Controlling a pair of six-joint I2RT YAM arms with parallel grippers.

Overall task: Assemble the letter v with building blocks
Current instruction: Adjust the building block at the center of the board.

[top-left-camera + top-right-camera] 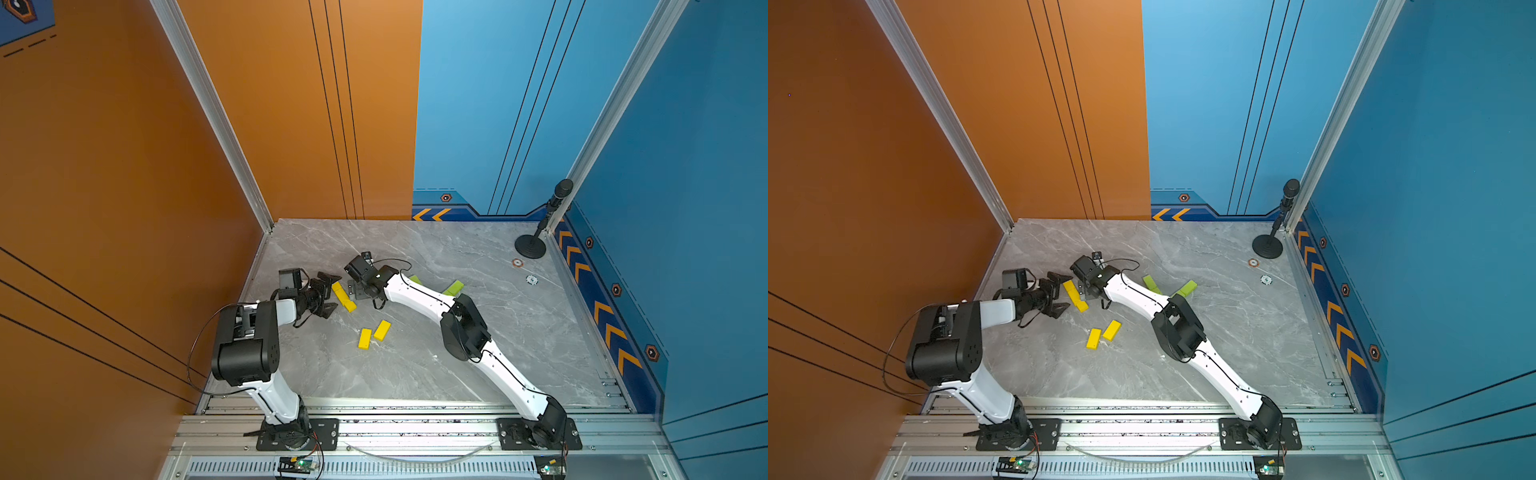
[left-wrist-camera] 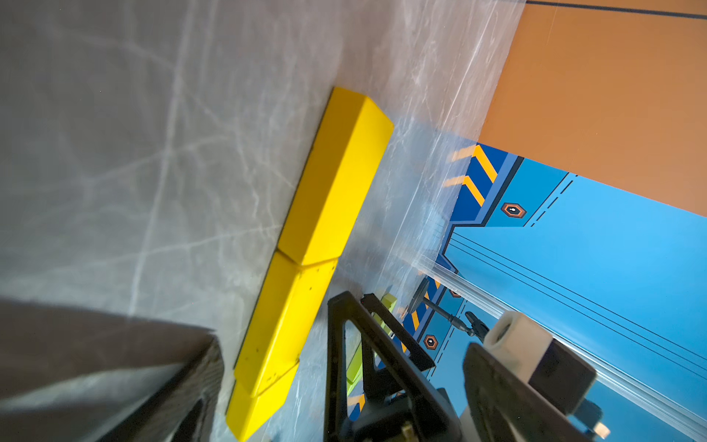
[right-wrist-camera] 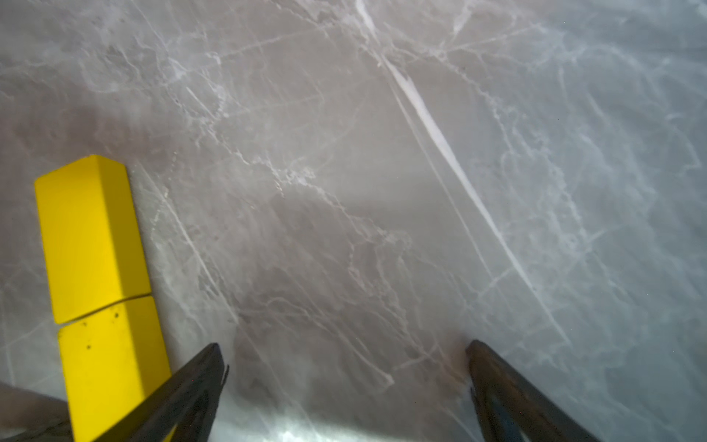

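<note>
Lying flat on grey marble table (image 1: 415, 374), several yellow building blocks forming yellow row (image 1: 343, 296), end to end, running diagonally in both top views. Holding left gripper (image 1: 332, 293) spread wide along one long side of yellow row, just beside it, clamping nothing; touching the row or not, impossible telling. Holding right gripper (image 3: 344, 348) spread just as wide on the opposite long side of yellow row, also gripping nothing, with only bare table showing between its fingers (image 3: 183, 386) in the right wrist view and the row sitting just beside one of them. Resting near yellow row, off its end nearer the camera, two loose yellow bricks (image 1: 365, 338) lying flat and close together, well clear of both grippers. Sitting well apart from yellow row, out past the right gripper's side of it, green bricks (image 1: 454, 287) peeking out from behind right arm (image 1: 419, 293), two showing, partly hidden, so exact count not tellable. Showing in the left wrist view, yellow row filling the middle, seams between its blocks clearly visible.
</note>
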